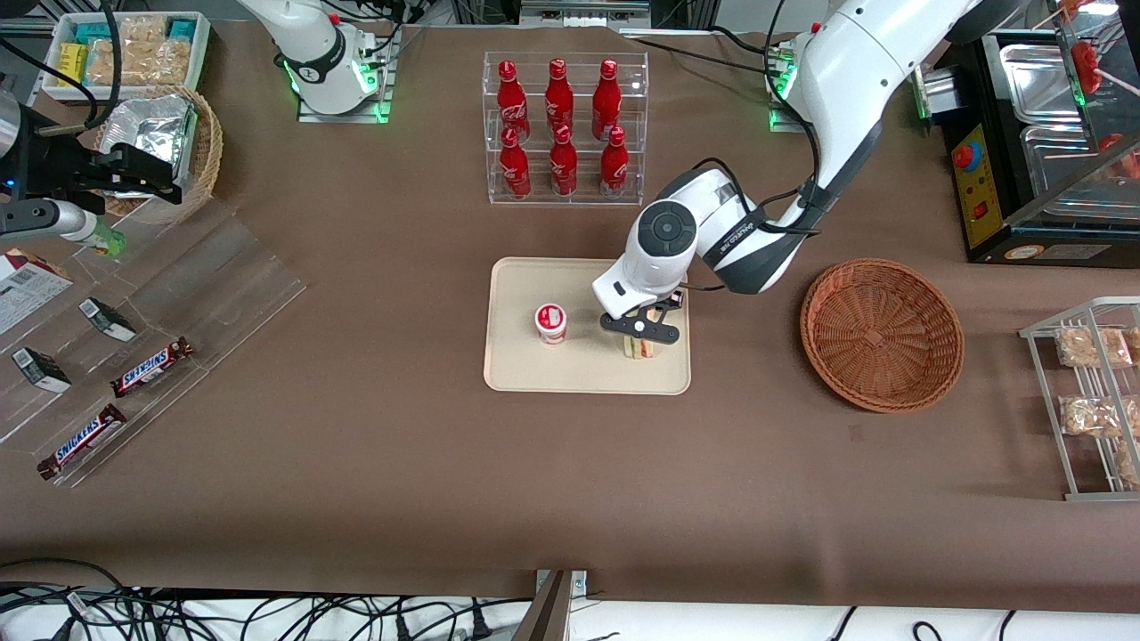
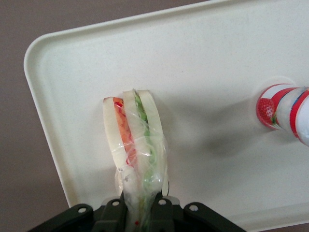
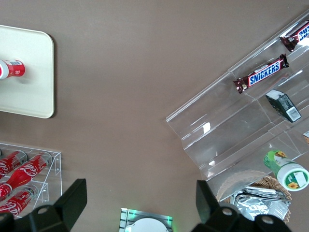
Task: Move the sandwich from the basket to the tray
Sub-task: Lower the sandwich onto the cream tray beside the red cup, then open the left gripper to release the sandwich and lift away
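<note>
My left gripper is over the cream tray, shut on the wrapped sandwich. The sandwich stands on edge and its lower end touches the tray floor. In the left wrist view the sandwich shows white bread with red, orange and green layers, its wrapped end pinched in my gripper, with the tray under it. The round reddish-brown wicker basket sits empty beside the tray, toward the working arm's end of the table.
A small red-and-white yogurt cup stands on the tray next to the sandwich; it also shows in the left wrist view. A clear rack of red cola bottles stands farther from the front camera than the tray.
</note>
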Robot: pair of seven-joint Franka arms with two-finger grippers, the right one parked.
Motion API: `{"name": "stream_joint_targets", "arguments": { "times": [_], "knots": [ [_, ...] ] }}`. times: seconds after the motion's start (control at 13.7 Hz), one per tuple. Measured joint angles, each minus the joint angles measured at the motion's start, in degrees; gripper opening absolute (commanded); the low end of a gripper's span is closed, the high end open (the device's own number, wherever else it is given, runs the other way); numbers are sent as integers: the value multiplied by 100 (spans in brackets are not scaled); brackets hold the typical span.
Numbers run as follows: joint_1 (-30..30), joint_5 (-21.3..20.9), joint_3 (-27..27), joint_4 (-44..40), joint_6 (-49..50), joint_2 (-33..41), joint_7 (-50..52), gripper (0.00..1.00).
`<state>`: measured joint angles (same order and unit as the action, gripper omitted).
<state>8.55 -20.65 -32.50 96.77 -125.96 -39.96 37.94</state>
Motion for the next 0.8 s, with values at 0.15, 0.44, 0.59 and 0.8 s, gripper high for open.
{"name": "stream_joint_targets", "arguments": {
  "times": [0.15, 0.44, 0.59, 0.8],
  "knots": [
    [5, 0, 0, -3, -2, -37, 101, 100],
    [59, -64, 13, -88, -3, -37, 383, 100],
    [37, -92, 17, -269, -3, 36, 471, 100],
    [-148, -92, 25, -552, 141, 451, 735, 100]
  ]
}}
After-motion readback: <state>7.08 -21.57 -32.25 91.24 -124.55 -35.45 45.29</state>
